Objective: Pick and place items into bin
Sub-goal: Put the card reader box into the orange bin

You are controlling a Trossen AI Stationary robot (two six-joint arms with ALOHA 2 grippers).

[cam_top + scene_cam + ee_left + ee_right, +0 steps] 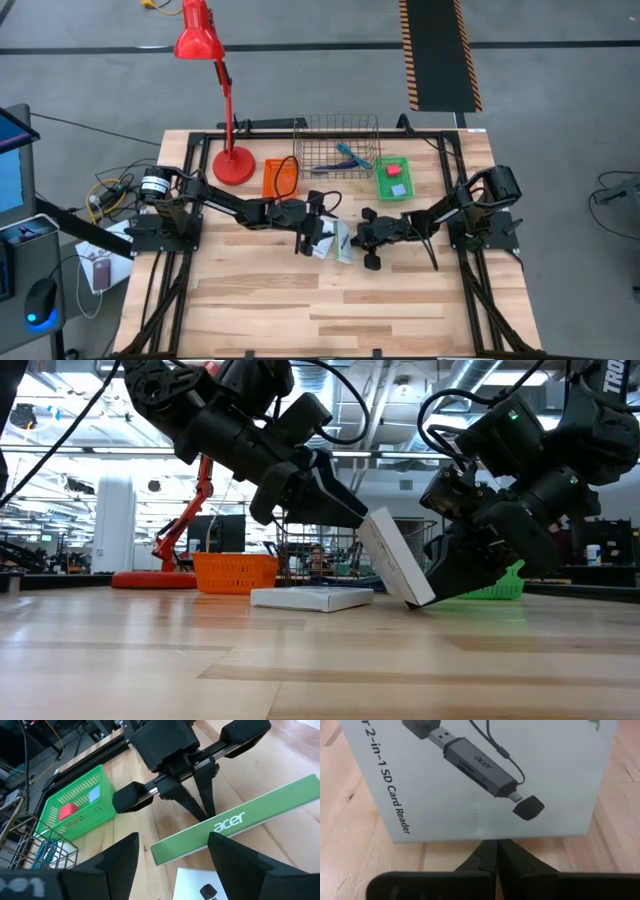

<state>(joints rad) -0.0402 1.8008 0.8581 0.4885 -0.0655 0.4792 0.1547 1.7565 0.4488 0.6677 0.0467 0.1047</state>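
A white packet with a green side [395, 560] stands tilted on the table between my two grippers; it also shows in the high view [344, 243]. My left gripper [312, 228] is open at its raised upper edge. My right gripper [372, 238] is shut at its lower edge. A second white packet [312, 597] lies flat on the table beside it. The wire bin [340, 148] at the far side holds the teal-handled tool [350, 158]. The red block [396, 172] lies in a green basket [393, 185]. My left gripper [174, 837] meets the tilted packet at its raised upper edge [370, 518], coming from the table's left and slanting down. The green long side [225, 822] runs across the gap and passes behind one finger [235, 860]; the exact touch is hidden. My right gripper [495, 845] has its shut fingertips at the packet's lower edge [490, 832], coming from the table's right and slanting down. The packet is tilted, its top toward the left arm and its lower edge [418, 600] on the table.
A red desk lamp [215, 90] stands at the far left, with an orange basket [281, 177] beside the wire bin. Bare wood lies toward the table's near edge.
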